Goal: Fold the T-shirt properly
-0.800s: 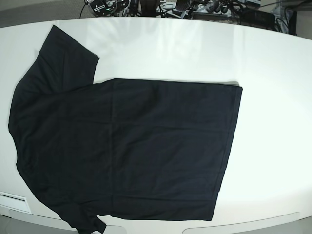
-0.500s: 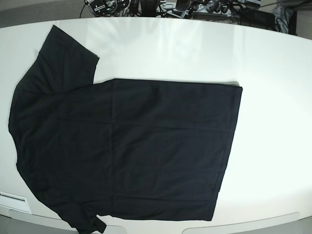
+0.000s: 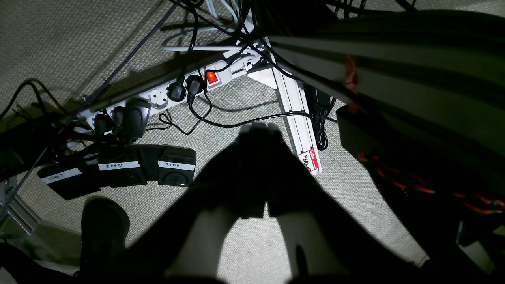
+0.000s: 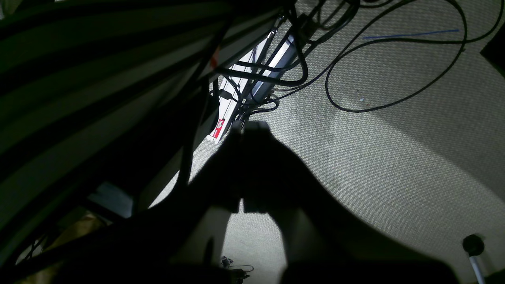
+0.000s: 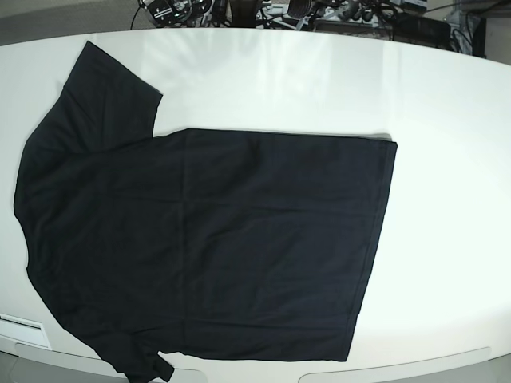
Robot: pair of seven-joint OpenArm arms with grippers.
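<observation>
While nothing has shifted, T-shirt flat, left pincer clenched, right pincer clenched.

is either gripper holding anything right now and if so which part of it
Nothing is held. The left gripper and right gripper are both shut on nothing, hanging over the floor, while the T-shirt lies flat on the table, untouched.

One T-shirt, one table, two tools, three labelled pedals.

White table, black T-shirt flat on it
</observation>
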